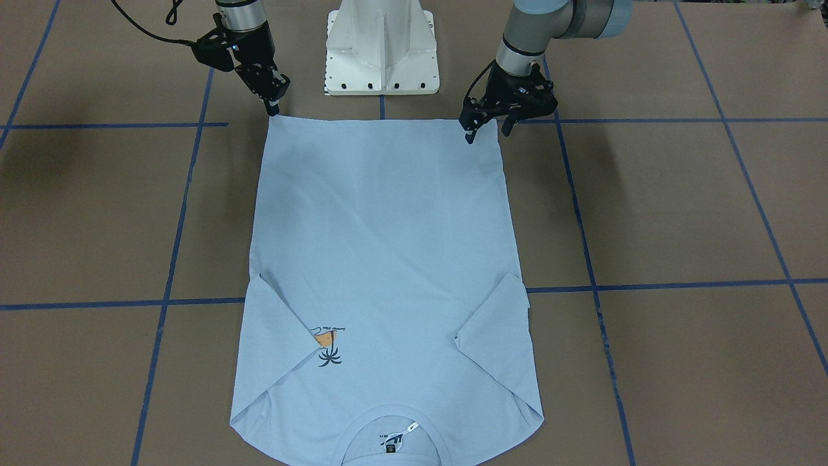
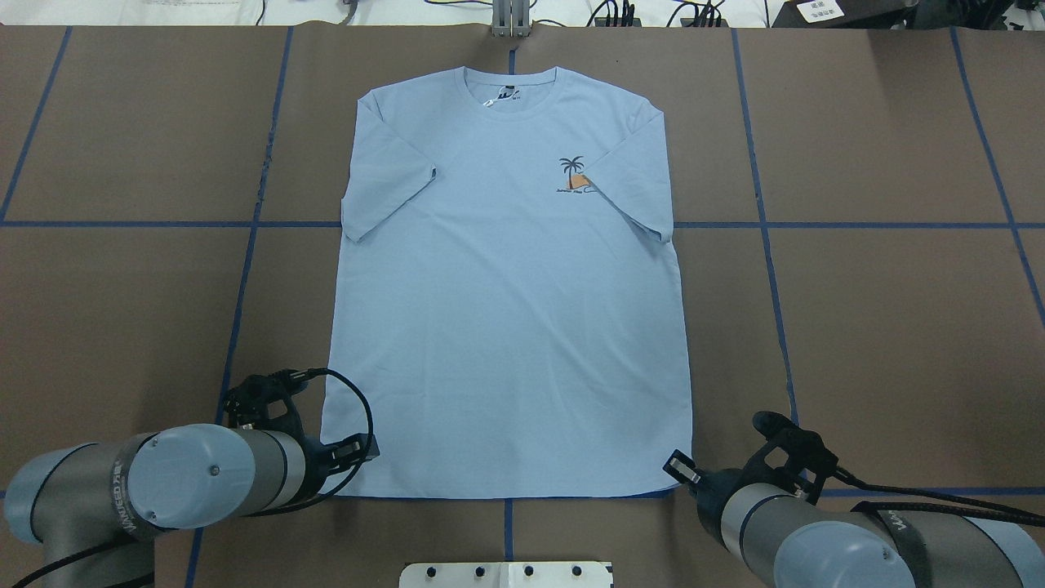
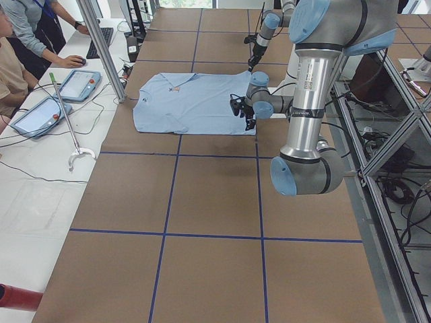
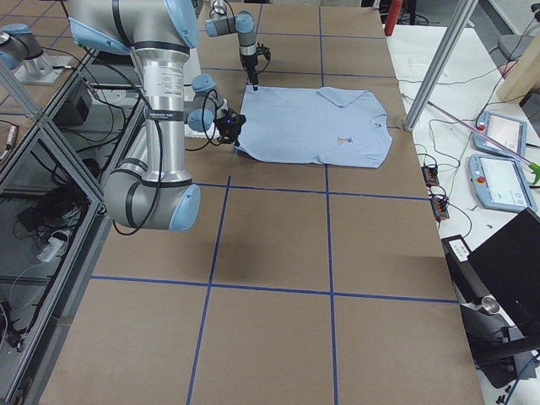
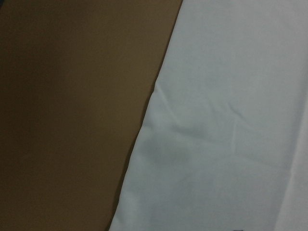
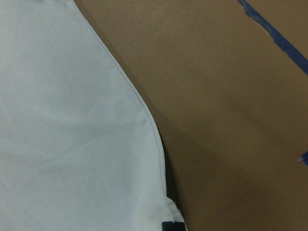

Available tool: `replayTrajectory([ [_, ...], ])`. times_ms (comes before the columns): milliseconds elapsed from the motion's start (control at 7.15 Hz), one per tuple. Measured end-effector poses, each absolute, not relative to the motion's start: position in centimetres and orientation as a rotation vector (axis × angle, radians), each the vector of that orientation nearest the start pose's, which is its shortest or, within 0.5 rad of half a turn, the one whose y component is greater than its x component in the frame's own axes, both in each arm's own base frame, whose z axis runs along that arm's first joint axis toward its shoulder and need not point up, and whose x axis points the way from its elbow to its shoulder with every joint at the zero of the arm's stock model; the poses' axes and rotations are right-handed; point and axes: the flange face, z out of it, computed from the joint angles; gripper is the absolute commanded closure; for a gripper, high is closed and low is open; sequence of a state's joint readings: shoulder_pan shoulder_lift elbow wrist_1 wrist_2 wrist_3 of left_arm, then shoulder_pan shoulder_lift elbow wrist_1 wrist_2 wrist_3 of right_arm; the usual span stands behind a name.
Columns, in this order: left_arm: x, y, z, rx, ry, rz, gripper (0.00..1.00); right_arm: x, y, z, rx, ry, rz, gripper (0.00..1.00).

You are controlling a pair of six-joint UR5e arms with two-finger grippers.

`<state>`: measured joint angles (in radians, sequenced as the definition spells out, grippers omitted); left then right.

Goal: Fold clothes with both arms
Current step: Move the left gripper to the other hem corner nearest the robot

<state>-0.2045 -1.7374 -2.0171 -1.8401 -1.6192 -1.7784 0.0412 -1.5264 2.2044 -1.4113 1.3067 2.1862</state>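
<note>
Closest in, white pedestal (image 2: 506, 574) at the near edge of the table (image 2: 898, 327), an arm on either side of it. Left arm (image 2: 188, 482) sits low at near left, right arm (image 2: 816, 539) low at near right, both angled down at the hem.

Left claw (image 1: 487, 134) is at the near-left hem corner with its fingers (image 1: 467, 129) spread wide. One is over the cloth, the other over bare table just outside the edge, and nothing is pinched between them. Its wrist camera shows only a shirt edge lying on brown table.

Right claw (image 1: 273, 110) comes to a point right at the near-right hem corner. It shows edge-on, but it is shut and has the cloth. Its wrist view catches a dark tip at that corner, where the fabric puckers a little.

On to the shirt (image 2: 506, 310): light blue, flat, face up, mid-table, hem near and neck far. Blue tape (image 2: 898, 224) lines run out from under it on both sides.

Further out, both sleeves are turned in over the chest. That's the left sleeve (image 2: 384, 175) and the right sleeve (image 2: 641, 180), the right one overlapping the edge of the print (image 2: 574, 174).

Farthest of all is the collar (image 1: 392, 411), with a dark label (image 1: 390, 446) and a white tag (image 1: 406, 430) inside it.
</note>
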Motion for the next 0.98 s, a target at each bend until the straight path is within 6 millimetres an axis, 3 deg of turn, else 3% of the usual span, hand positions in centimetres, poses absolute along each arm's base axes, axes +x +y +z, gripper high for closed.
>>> replayTrajectory([
  [140,49.7,-22.5,34.8,-0.056,0.873,-0.356,0.23,-45.6,-17.8,33.2,0.002,-0.888,0.724,1.00],
  [280,49.8,-22.0,35.4,-0.061,0.860,-0.351,0.38,-45.6,-17.8,33.2,0.003,-0.888,0.724,1.00],
  [560,49.7,-21.7,35.8,-0.067,0.848,-0.355,1.00,-45.6,-17.8,33.2,0.004,-0.889,0.724,1.00],
  [980,49.3,-21.4,35.2,-0.075,0.816,-0.365,1.00,-45.6,-17.8,33.0,0.003,-0.892,0.724,1.00],
])
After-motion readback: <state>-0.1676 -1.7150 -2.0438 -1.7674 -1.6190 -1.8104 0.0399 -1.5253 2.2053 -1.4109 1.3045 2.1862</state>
